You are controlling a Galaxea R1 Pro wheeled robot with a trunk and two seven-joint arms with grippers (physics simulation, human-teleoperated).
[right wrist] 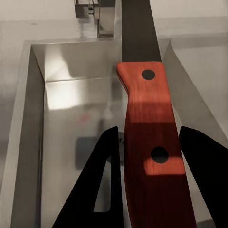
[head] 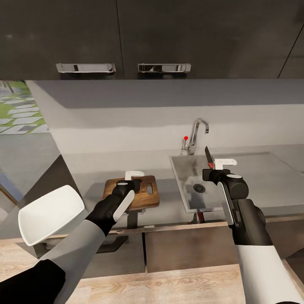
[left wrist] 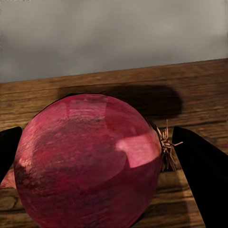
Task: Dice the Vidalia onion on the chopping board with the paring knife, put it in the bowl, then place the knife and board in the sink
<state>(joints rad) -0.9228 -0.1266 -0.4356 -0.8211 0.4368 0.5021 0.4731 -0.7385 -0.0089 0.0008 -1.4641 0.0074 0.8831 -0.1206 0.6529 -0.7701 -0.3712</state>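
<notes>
With our left gripper (left wrist: 102,166) clamped around the onion (left wrist: 90,161) on the chopping board (head: 143,195) and our right gripper (right wrist: 147,180) gripping the paring knife (right wrist: 145,137) above the sink (head: 188,169), we judge dicing comes next: bring the blade left to the board.

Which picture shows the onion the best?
The left wrist view. There the onion is big and close, dark red with its dry root tuft, sitting on the chopping board between the left gripper's jaws. In the head view the left gripper covers it.
</notes>
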